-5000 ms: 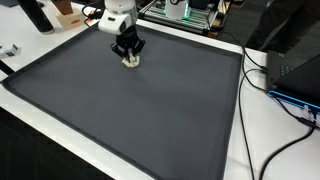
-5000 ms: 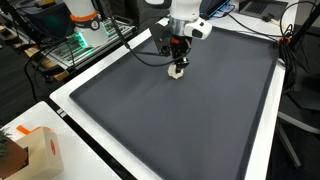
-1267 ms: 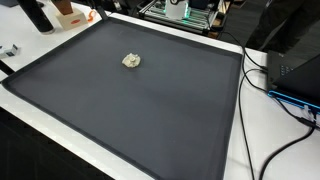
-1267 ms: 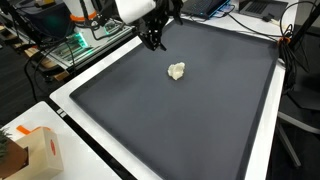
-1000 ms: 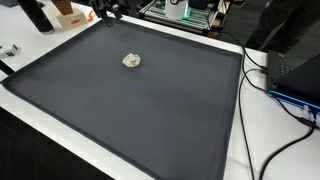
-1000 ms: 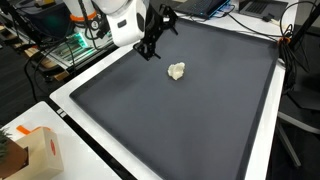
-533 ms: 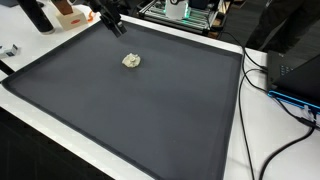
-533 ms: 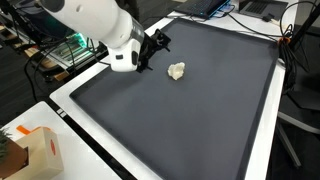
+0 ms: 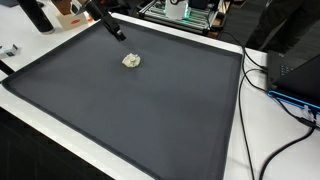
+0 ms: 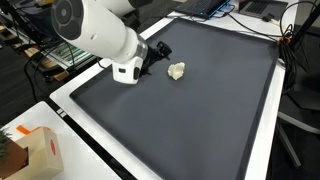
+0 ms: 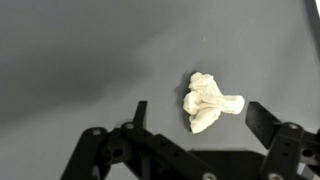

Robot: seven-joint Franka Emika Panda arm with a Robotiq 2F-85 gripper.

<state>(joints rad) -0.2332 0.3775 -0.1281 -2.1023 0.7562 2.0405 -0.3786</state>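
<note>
Though hanging wide open near cream lump (image 11: 210, 100) on dark mat (image 11: 80, 50), grips nothing w/ gripper (image 10: 158, 50). Looks light, soft, prob. crushable. Best to pinch gently across thick middle, not thin lobes.

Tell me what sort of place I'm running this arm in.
Most likely a robotics lab or workshop. A dark mat covers a white bench, loose cables trail off one side, and a rack of electronics with green lights stands behind it.
</note>
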